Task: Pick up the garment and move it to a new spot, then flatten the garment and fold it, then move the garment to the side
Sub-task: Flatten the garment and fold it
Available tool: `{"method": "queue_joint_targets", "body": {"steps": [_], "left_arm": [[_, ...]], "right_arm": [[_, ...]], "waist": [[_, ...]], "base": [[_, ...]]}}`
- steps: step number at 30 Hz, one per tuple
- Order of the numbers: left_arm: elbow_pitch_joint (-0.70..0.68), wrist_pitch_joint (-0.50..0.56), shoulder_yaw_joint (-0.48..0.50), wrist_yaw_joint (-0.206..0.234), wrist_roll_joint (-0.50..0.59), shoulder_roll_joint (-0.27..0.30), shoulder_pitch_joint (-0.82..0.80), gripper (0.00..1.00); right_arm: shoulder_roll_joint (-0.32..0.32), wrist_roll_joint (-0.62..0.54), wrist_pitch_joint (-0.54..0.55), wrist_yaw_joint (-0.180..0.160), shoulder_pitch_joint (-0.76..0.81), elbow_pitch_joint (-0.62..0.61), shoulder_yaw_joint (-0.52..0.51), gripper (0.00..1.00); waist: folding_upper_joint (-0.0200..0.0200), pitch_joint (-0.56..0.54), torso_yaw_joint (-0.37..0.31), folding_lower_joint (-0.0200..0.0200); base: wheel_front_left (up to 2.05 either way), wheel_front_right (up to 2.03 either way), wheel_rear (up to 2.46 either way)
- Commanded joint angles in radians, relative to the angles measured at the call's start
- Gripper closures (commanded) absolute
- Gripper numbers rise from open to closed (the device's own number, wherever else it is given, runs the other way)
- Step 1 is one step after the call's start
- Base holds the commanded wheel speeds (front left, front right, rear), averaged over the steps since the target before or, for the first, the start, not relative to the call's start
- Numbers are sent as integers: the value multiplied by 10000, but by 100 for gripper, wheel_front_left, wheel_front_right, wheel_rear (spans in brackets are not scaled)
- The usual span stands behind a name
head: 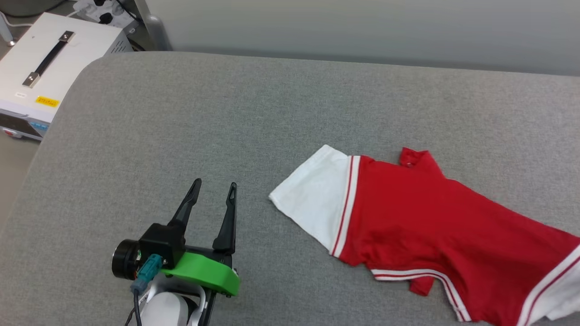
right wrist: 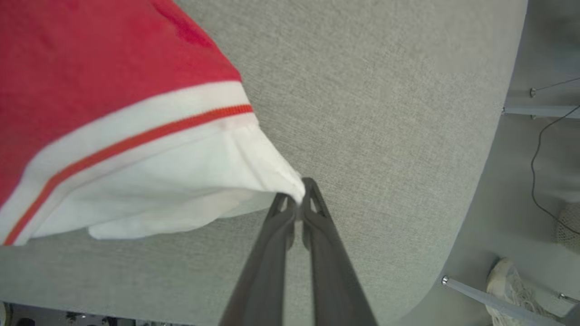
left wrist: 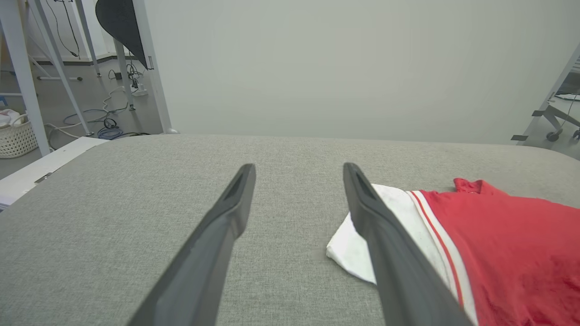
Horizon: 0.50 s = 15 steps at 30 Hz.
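Observation:
The garment (head: 421,217) is a red T-shirt with white sleeves and striped trim, lying print side down on the right of the grey table. One white sleeve (head: 315,194) points left toward my left gripper (head: 215,185), which hovers open and empty a short way from it. In the left wrist view the garment (left wrist: 507,244) lies to the right of my left gripper (left wrist: 299,174), partly behind the right finger. My right gripper (right wrist: 299,197) is shut on the corner of the other white sleeve (right wrist: 181,181), lifting that edge off the table.
The grey padded table (head: 226,113) has free room across its left and far side. A white box (head: 41,72) with a black handle stands beyond the table's left corner. In the right wrist view the table edge (right wrist: 480,181) drops off to the floor at right.

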Motion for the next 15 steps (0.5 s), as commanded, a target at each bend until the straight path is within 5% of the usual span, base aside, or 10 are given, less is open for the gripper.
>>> {"method": "queue_joint_targets", "body": {"steps": [1,7,8,9,15], "left_arm": [[-4,-59,-25,-53,40,-31,-239,0],[56,-59,-158,-56,-47,-33,-479,0],[66,-59,-166,-56,-64,-33,-503,0],[101,-59,-163,-56,-88,-34,-517,0],[184,-59,-38,-57,-82,-34,-432,0]], "right_arm": [[-354,-141,55,-6,-286,215,136,100],[-1169,-698,-523,-6,-1089,1411,838,100],[-1131,-829,-817,-6,-1299,1644,925,7],[-838,-1039,-1450,-6,-1755,2276,1041,0],[-99,-1555,-2570,-6,-2398,3092,677,0]], "waist": [[-1,206,82,0],[-1,446,296,0],[-1,465,319,0],[-1,445,335,0],[-1,130,98,0]], "base": [[0,0,0],[0,0,0],[0,0,0],[0,0,0],[0,0,0]]}}
